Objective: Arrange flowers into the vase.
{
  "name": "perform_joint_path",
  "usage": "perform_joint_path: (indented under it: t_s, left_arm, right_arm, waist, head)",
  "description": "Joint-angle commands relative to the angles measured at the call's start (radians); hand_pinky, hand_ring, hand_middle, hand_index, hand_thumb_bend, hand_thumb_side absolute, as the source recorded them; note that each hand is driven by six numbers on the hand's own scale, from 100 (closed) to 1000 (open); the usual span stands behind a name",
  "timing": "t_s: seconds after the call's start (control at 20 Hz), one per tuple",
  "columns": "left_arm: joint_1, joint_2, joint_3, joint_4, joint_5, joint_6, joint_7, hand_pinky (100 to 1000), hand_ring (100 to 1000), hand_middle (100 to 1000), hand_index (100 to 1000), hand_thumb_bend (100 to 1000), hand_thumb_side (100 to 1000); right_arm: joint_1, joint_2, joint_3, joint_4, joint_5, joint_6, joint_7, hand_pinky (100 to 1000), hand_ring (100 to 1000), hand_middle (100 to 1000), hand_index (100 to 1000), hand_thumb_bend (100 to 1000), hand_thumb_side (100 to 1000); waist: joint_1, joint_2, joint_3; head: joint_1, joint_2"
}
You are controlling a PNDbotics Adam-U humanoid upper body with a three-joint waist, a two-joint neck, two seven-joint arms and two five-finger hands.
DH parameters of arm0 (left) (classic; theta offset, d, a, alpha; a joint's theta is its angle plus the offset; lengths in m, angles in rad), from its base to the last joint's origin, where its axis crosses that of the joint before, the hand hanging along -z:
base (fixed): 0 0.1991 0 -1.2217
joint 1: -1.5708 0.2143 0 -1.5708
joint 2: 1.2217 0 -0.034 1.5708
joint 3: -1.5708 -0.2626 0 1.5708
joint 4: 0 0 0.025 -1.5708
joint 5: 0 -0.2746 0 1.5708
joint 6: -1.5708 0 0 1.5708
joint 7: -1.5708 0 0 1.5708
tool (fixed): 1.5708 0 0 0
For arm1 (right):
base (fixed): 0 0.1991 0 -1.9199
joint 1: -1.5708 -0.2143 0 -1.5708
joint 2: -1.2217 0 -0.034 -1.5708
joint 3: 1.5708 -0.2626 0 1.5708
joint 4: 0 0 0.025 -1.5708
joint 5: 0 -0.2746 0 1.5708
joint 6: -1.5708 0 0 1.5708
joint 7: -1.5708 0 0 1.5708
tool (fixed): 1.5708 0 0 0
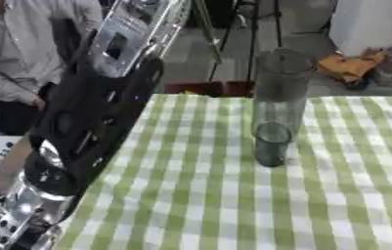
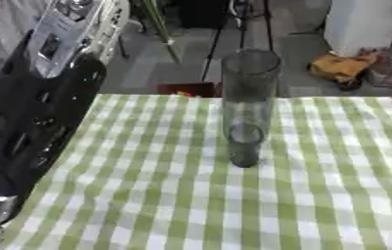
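- A tall clear glass vase [image 1: 277,105] stands upright on the green-and-white checked tablecloth [image 1: 216,195], near the table's middle.
- The vase holds no flowers.
- The robot's left arm [image 1: 88,122], black with silver joints, enters from the lower left corner and extends up along the table's left edge.
- The arm is apart from the vase.
- Neither hand shows.

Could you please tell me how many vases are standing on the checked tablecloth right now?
1: a tall, clear glass vase stands upright near the far middle of the green checked tablecloth. The robot's left arm blocks the cloth's left edge, so something there could be hidden.
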Motion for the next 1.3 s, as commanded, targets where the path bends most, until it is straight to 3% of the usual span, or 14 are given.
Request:
perform_joint_path:
  t_s: [0.05, 0.9, 1.3]
  left_arm:
    - [-0.043, 0.006, 0.025, 0.007, 0.012, -0.038, 0.012, 100, 100, 100, 100, 100, 818]
    - [-0.085, -0.015, 0.038, 0.020, 0.109, -0.219, 0.052, 100, 100, 100, 100, 100, 827]
    - [-0.081, -0.002, 0.026, 0.053, 0.089, -0.271, -0.067, 100, 100, 100, 100, 100, 823]
  right_arm:
    - [-0.022, -0.025, 0.001, -0.016, -0.013, 0.000, 0.006, 752, 830, 828, 856, 100, 1000]
    - [-0.048, -0.020, 0.003, -0.016, -0.024, 0.001, 0.018, 752, 831, 829, 857, 100, 1000]
    - [-0.070, -0.015, 0.000, -0.016, -0.034, -0.005, 0.022, 753, 832, 829, 857, 100, 1000]
  waist:
    - [-0.001, -0.013, -0.004]
    - [0.005, 0.029, -0.055]
    - [0.007, 0.063, -0.092]
  head:
    - [0.011, -0.022]
    - [0.067, -0.098]
    - [0.099, -0.161]
